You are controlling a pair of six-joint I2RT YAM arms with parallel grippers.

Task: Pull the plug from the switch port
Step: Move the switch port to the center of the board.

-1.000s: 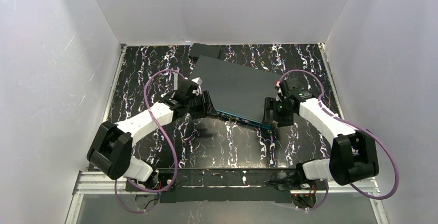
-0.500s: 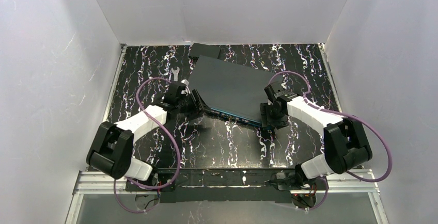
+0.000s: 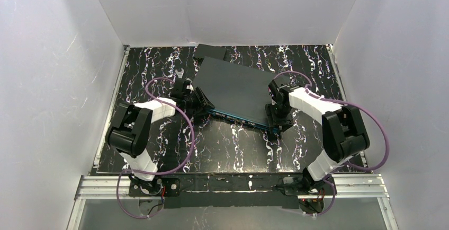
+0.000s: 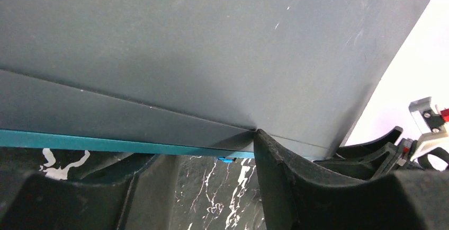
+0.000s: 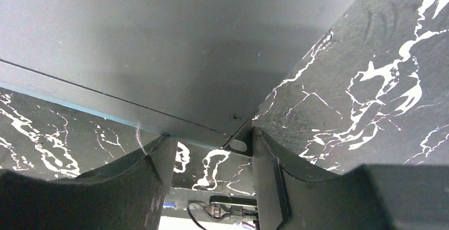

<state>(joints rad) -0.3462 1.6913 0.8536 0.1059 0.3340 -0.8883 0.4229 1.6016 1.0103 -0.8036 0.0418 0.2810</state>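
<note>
The large, flat, dark grey metal switch (image 3: 235, 87), matte on top with a thin teal front edge, is laid askew at the mid-rear of the black, white-veined tabletop (image 3: 233, 145). Its front corners are met by the left gripper (image 4: 201, 153) and the right gripper (image 5: 210, 137), each with fingers spread apart.

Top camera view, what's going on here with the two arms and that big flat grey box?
Two robot arms are at the large flat dark grey metal switch, lying askew on the black marbled table. The left gripper sits at its near left corner, the right gripper at its near right corner, both open beside the teal front edge. No plug is visible.
</note>
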